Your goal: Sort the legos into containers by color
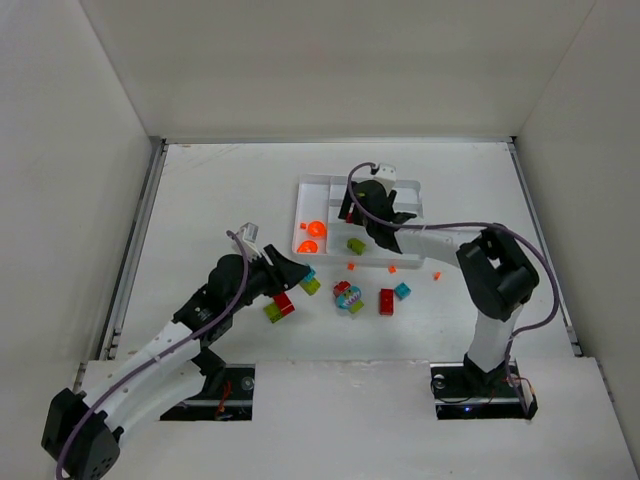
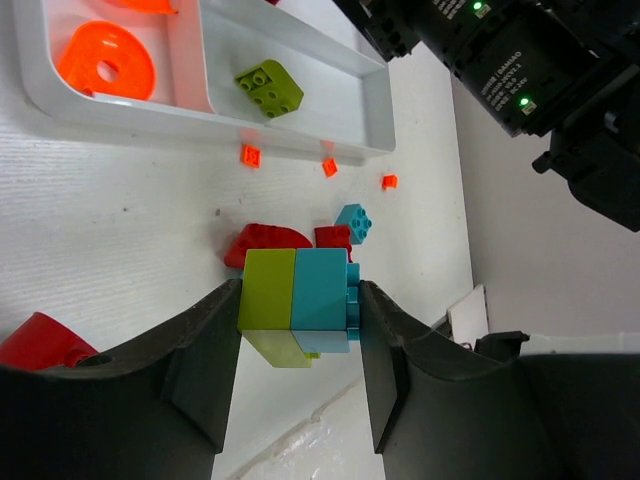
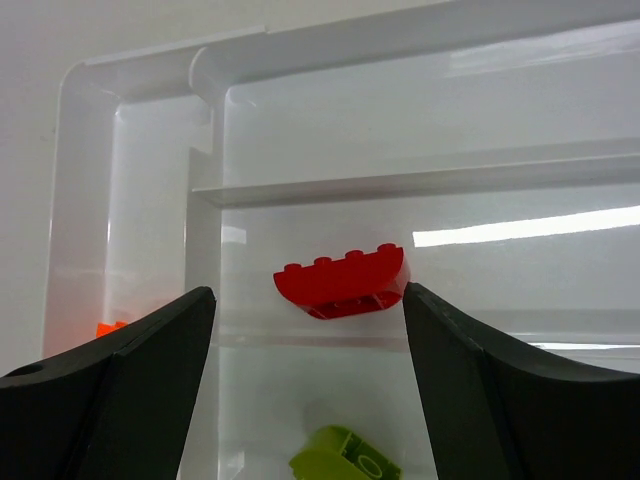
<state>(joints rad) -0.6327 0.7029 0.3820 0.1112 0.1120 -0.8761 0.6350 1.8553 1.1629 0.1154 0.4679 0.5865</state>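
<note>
My left gripper (image 2: 300, 300) is shut on a joined lime green and teal brick (image 2: 295, 298), held well above the table; in the top view it (image 1: 303, 280) is short of the tray. My right gripper (image 3: 308, 300) is open over the white tray (image 3: 400, 185), a red curved brick (image 3: 343, 281) between its fingers in a middle slot, its right end at the right fingertip. A lime brick (image 3: 345, 455) lies in the nearest slot. Two orange round pieces (image 1: 311, 236) lie in the side section.
Loose on the table in front of the tray (image 1: 330, 180): a red brick (image 1: 284, 304) beside a lime one (image 1: 272, 313), a mixed cluster (image 1: 348, 296), a red brick (image 1: 387, 301), a teal brick (image 1: 402, 291) and tiny orange pieces (image 2: 250, 155). Walls enclose the table.
</note>
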